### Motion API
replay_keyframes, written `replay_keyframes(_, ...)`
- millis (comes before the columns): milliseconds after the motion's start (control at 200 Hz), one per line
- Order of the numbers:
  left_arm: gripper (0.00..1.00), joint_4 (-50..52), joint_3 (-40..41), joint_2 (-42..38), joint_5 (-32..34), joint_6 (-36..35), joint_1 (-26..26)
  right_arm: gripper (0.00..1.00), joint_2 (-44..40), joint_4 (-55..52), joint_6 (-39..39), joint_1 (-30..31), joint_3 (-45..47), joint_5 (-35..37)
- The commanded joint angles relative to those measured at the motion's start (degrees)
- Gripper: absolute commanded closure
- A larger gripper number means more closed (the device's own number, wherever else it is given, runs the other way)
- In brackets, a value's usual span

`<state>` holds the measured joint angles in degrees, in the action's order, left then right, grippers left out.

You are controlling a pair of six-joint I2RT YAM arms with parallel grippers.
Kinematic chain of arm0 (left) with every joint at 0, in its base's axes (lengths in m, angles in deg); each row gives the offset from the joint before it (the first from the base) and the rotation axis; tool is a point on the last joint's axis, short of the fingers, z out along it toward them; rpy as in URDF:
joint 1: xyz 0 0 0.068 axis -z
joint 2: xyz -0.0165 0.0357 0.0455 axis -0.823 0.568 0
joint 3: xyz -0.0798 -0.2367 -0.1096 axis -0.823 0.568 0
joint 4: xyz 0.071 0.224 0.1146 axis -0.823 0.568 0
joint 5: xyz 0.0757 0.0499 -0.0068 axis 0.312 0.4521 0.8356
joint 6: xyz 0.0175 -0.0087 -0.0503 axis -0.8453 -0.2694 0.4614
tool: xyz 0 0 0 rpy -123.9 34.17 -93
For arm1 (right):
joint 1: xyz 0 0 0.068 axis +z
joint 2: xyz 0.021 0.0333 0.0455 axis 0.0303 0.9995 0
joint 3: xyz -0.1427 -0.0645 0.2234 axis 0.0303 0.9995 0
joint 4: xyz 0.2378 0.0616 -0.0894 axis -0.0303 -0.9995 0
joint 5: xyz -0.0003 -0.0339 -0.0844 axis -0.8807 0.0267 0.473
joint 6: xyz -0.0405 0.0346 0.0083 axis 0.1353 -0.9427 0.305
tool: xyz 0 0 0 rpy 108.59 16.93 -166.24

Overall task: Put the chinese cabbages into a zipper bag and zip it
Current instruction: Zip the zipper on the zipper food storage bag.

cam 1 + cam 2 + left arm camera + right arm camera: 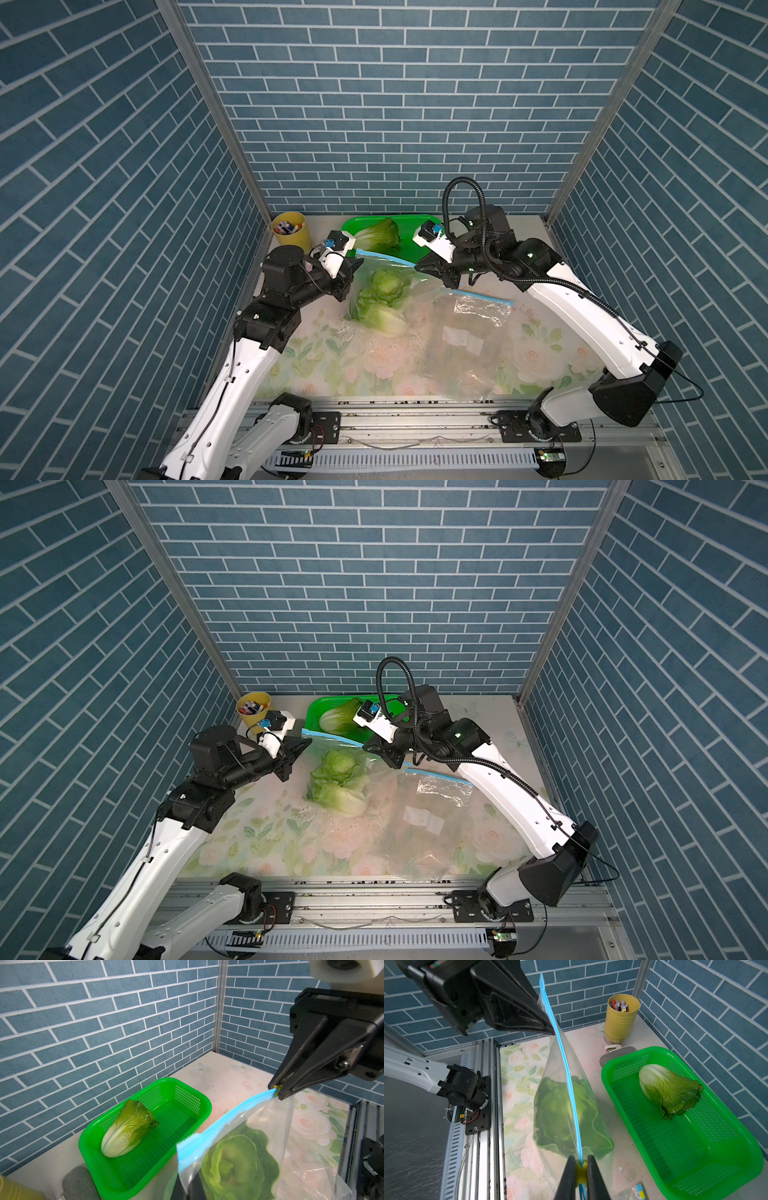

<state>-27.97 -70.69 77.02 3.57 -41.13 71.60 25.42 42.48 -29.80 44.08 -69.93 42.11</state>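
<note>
A clear zipper bag (pixel 374 299) (pixel 338 783) hangs between my grippers with its blue zip strip (pixel 566 1068) pulled taut. Two chinese cabbages (pixel 388 282) (pixel 384 320) sit inside it, leafy green through the film. My left gripper (pixel 358 262) (pixel 188 1175) is shut on the strip's left end. My right gripper (pixel 417 267) (pixel 581 1164) is shut on the yellow slider (pixel 581 1169) at the other end. A third cabbage (pixel 380 235) (pixel 126 1130) (pixel 668 1088) lies in the green basket (pixel 419 219) (pixel 205 1103) (pixel 654 1049) behind the bag.
A second, empty zipper bag (pixel 465 336) lies flat on the flowered tabletop at front right. A yellow cup of markers (pixel 291 232) (pixel 622 1018) stands in the back left corner, with a grey pad (pixel 616 1056) and a white stapler (pixel 612 1047) beside it.
</note>
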Motion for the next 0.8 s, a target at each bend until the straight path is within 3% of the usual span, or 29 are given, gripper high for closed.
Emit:
replay_keyframes(0, 1.0, -2.07, -0.08, -1.1, 6.03, 1.02, -1.27, 1.0, -2.7, -2.3, -1.26, -1.35, 1.34, 2.93)
replay_keyframes(795, 1.0, -3.05, 0.0, -1.09, 12.59, 5.21, -4.29, 1.0, -4.47, -2.64, -1.78, -1.3, 4.41, 4.79)
